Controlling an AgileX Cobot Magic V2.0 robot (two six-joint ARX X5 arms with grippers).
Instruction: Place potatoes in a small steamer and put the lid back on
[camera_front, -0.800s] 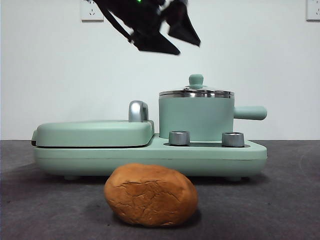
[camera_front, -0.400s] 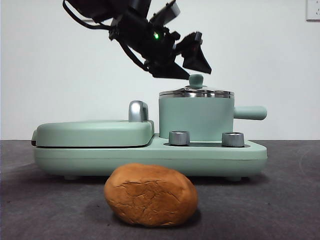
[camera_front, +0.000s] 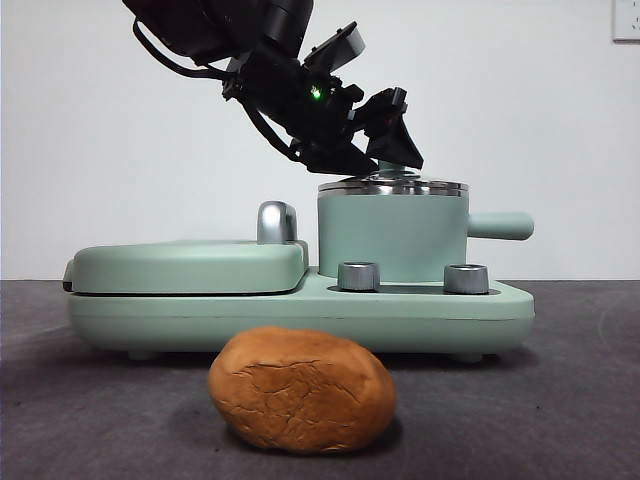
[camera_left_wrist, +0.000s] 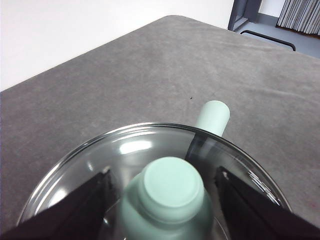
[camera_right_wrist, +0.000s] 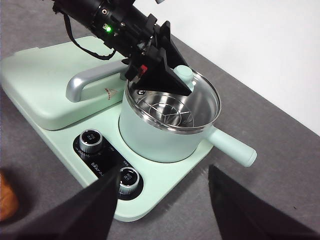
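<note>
Clearly the step in hand is getting the lid (camera_left_wrist: 165, 200) off the steamer (camera_front: 392, 238) — nothing has gone into the pot yet. The left gripper (camera_front: 372, 150) hangs over the steamer, and its wrist view shows its jaws apart, one on each side of the lid's green knob (camera_left_wrist: 169, 190) with a gap to each; they have not closed on it. The lid sits on the steel rim, and through its glass the right wrist view shows a steel rack (camera_right_wrist: 167, 114) inside the pot.

The potato (camera_front: 301, 389) lies on the grey table (camera_front: 580, 400) in front of the cooker (camera_front: 300, 310), well apart from the steamer and from both grippers. The right gripper (camera_right_wrist: 160, 200) waits back from the cooker, its jaws wide apart and empty.

The next move, as I judge it, calls for the left jaws to close squarely on the knob, then a straight lift — any tilt could catch the lid on the rim. The lid then needs a spot clear of the potato and the pot's side handle (camera_front: 500, 225).

As for writing: there is small white print beside the two dials (camera_right_wrist: 91, 140) on the cooker's front panel, and a small red mark near the griddle handle (camera_right_wrist: 92, 82), but both are too small to read. No brand can be made out.
</note>
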